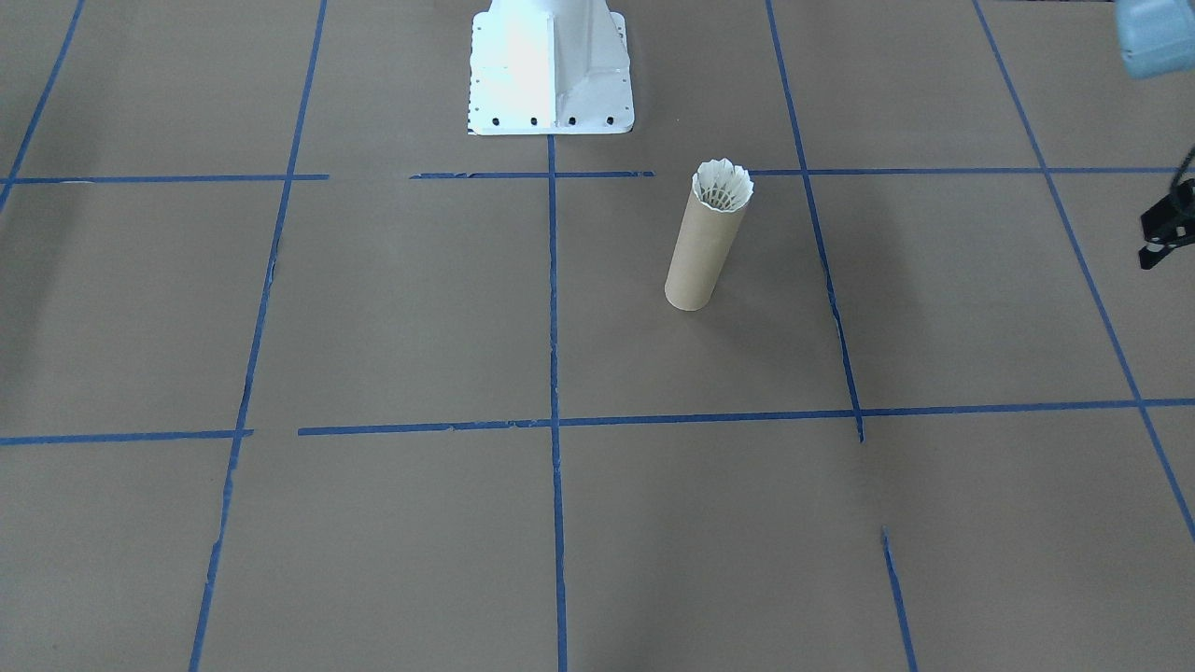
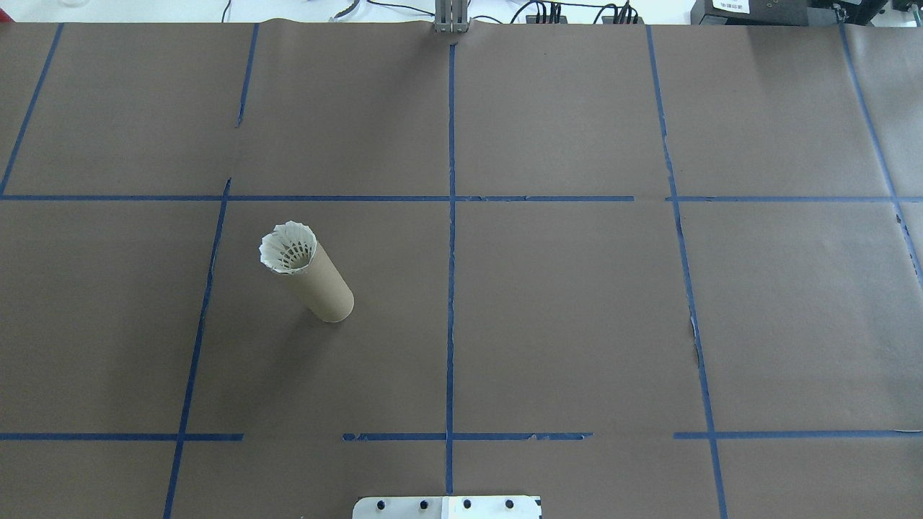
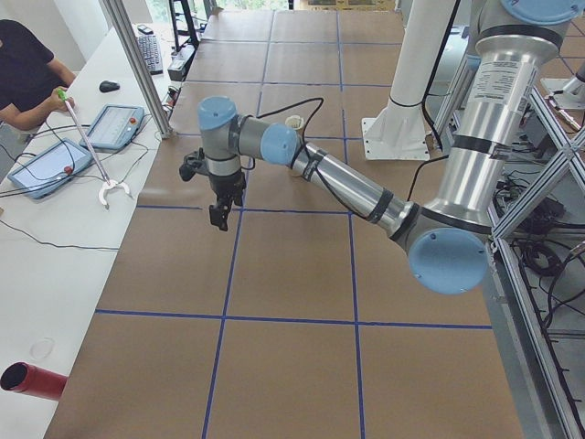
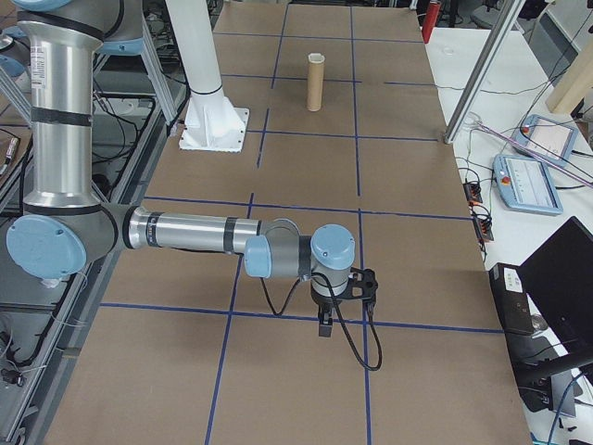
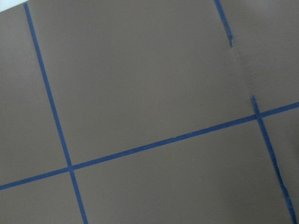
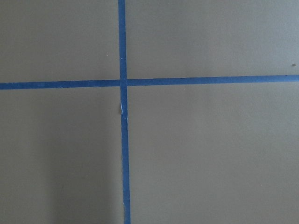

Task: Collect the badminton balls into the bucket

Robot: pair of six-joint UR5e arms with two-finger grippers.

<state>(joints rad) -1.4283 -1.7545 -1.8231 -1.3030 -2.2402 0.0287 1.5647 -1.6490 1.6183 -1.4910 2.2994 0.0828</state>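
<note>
Overhead exterior showed the brown cardboard bucket (image 2: 319,281) standing upright on the left half of the table (image 2: 577,324), with the white shuttlecock (image 2: 288,247) seated in its top opening, feather skirt flaring just above the rim and cork end down inside. Neither of my arms entered that view; only the edge of my white base (image 2: 447,507) showed at the bottom.

From the left-end camera, my left arm (image 3: 338,183) reached out low and nearly level across the table, wrist bent so that my left gripper (image 3: 219,218) pointed straight down above the paper, holding nothing. In the front-facing view, only a dark sliver of my left gripper showed at the right edge, so I could not tell whether the fingers were apart or together. From the right-end camera, my right arm (image 4: 195,232) was stretched the same way, my right gripper (image 4: 326,326) hanging over a blue tape line (image 4: 417,325), well apart from the bucket at the far end; I could not tell its finger spacing either.

Both wrist cameras saw only brown paper and crossing tape, apart from a white corner at the top left of the left one's view. A person (image 3: 23,78) sat beyond the table's far long edge, holding a reacher tool (image 3: 91,155).
</note>
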